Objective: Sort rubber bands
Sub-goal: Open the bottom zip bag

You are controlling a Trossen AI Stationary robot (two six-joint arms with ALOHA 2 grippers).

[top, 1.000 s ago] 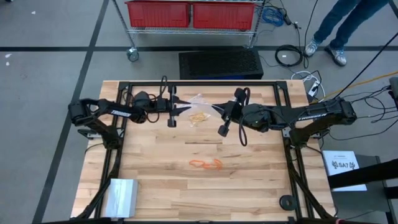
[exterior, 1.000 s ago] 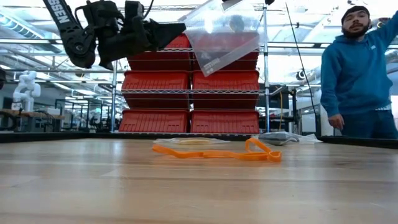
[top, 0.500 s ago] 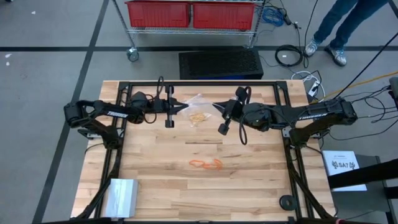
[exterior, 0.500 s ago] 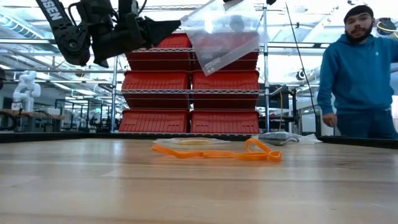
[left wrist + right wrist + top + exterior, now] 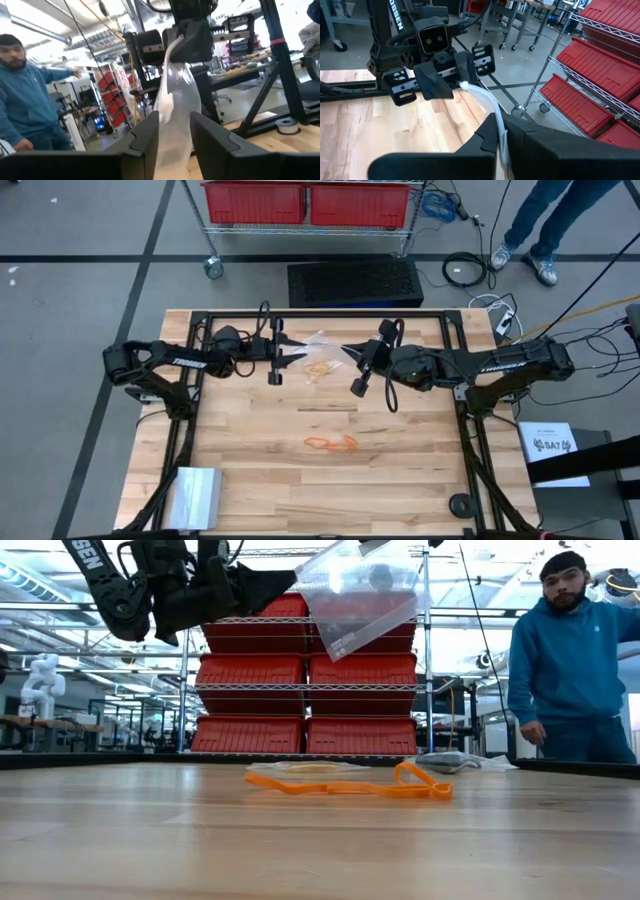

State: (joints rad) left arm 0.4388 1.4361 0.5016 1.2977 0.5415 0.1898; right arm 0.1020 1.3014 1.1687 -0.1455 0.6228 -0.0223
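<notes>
Rubber bands (image 5: 330, 443) lie below clear bag (image 5: 320, 355), pinched by right hand.

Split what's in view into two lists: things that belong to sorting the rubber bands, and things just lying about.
Part of the job:
- orange rubber bands loose on the table
- clear bag with tan bands inside, on the table
- empty clear bag, held up in the right claw

Lying about:
- folded clear bags at the table's corner
- red bins
- black cables
</notes>
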